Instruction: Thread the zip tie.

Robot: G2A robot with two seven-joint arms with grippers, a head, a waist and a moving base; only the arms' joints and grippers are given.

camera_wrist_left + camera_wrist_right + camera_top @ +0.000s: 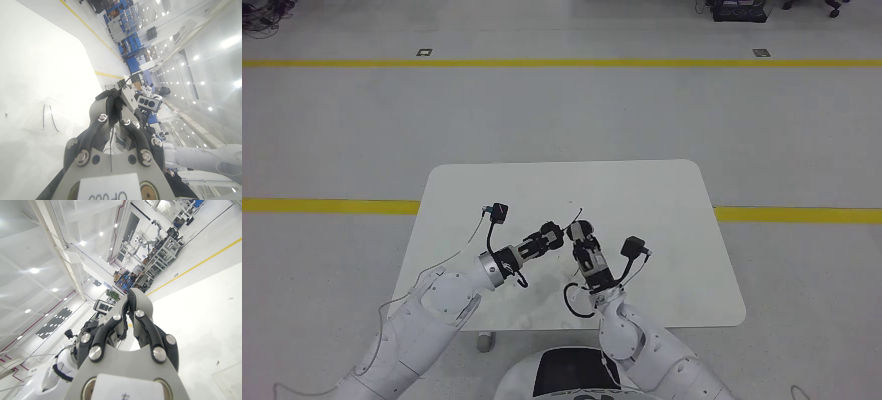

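The 2 arms are met above the white tabletop (662, 200), about midway across its width and nearer its near edge than its far one. The left claw (557, 236) and the right claw (579, 233) are held tip to tip, almost touching, well apart from both side edges and from the 4 rounded corners.

In the left wrist view, the left claw (113, 98) is seen closed, its black pads (115, 108) pressed on the zip tie (111, 151), whose thin black strand is trailed back across the claw's grey plate. In the right wrist view, the right claw (130, 296) is likewise seen closed, pads together, with a fine black strand pinched at its tip. From above, the free end of the zip tie (576, 214) is seen rising from between the 2 claws toward the far edge.

A clear bag (34, 121) holding 2 black strands is laid flat on the tabletop, beside the left arm and apart from the edge. White surface is spread between the claws and the far edge. A yellow floor line (322, 205) is met by both side edges.
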